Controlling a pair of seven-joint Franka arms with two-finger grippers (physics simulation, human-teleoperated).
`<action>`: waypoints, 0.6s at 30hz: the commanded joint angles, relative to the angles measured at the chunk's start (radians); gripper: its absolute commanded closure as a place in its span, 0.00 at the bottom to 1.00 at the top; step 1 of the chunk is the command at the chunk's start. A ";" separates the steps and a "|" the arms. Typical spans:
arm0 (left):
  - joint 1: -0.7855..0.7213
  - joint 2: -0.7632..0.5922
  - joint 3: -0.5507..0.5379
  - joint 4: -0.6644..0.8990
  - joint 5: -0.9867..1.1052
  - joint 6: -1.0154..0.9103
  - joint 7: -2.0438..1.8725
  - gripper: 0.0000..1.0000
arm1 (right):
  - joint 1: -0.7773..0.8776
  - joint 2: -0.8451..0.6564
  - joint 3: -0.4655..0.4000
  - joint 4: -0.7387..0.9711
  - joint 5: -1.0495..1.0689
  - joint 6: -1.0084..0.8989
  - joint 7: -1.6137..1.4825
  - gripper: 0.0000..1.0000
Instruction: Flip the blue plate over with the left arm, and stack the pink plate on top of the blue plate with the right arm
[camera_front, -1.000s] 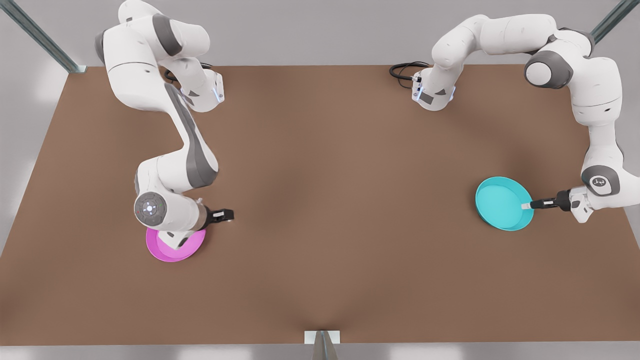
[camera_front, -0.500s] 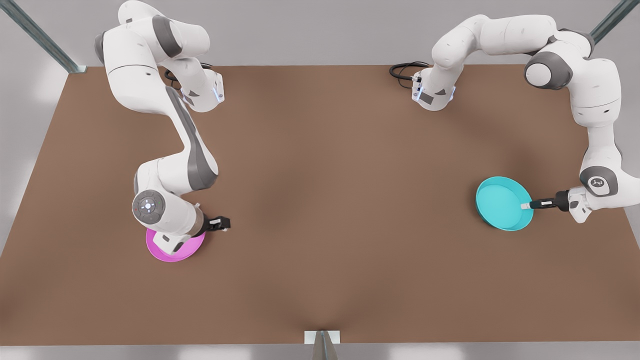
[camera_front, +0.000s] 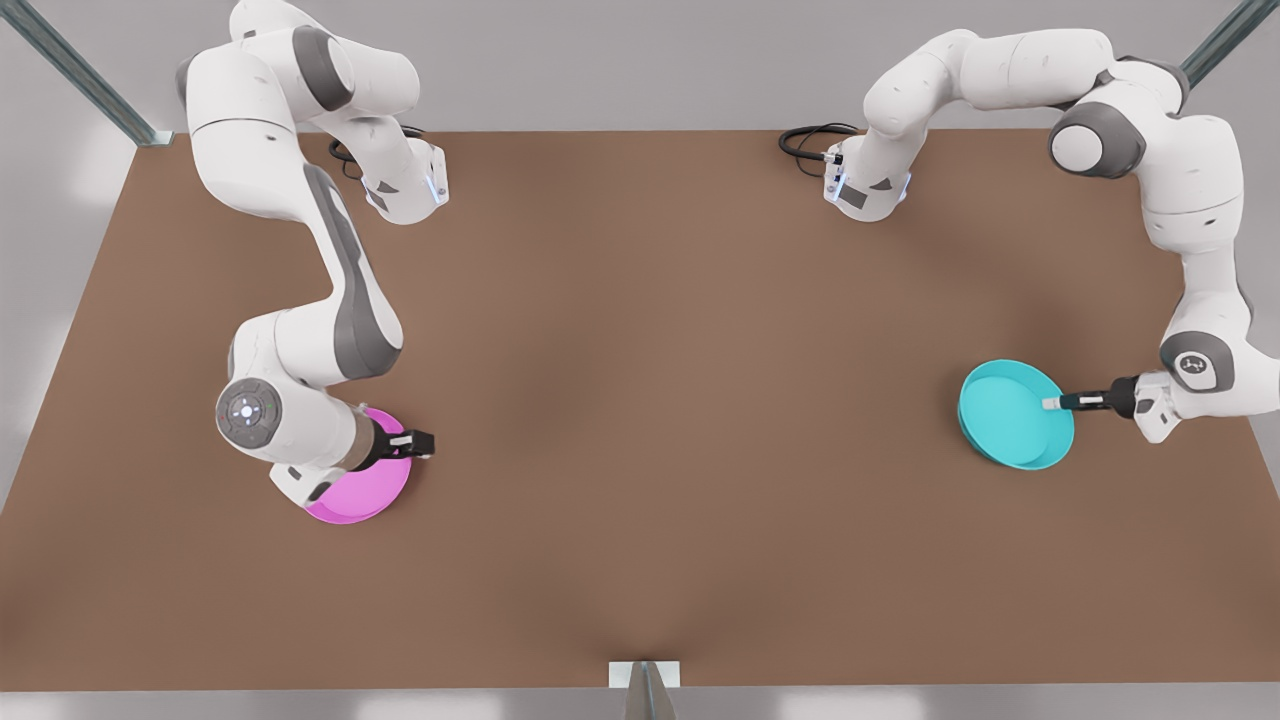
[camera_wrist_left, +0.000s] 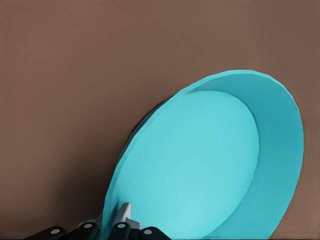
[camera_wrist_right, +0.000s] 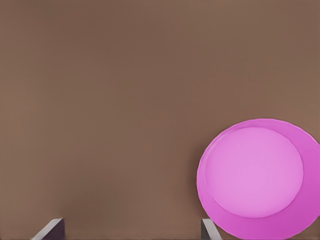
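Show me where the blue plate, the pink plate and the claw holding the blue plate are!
blue plate (camera_front: 1010, 412): front view, on its flat inside.
pink plate (camera_front: 372, 492): front view, on its uncovered inside.
left gripper (camera_front: 1050, 404): front view, fingertips at the blue plate's rim.

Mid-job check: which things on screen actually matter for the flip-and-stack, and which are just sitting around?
In the job:
- blue plate, tilted, rim gripped by the left pincer
- pink plate, flat on the table
- right pincer, open, above the pink plate's edge

Just there:
- brown table
- black cable at the far edge
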 joint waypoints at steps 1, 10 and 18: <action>0.000 -0.002 0.000 0.000 -0.079 -0.006 0.002 0.76 | 0.000 0.001 -0.001 0.000 0.001 0.001 0.001 0.00; -0.078 -0.041 0.013 0.009 -0.077 -0.020 -0.006 0.79 | 0.018 0.002 0.000 0.009 -0.024 0.027 -0.001 0.00; -0.321 -0.123 0.009 0.112 0.191 -0.046 -0.137 0.79 | -0.038 -0.044 -0.002 0.043 0.001 -0.028 -0.016 0.00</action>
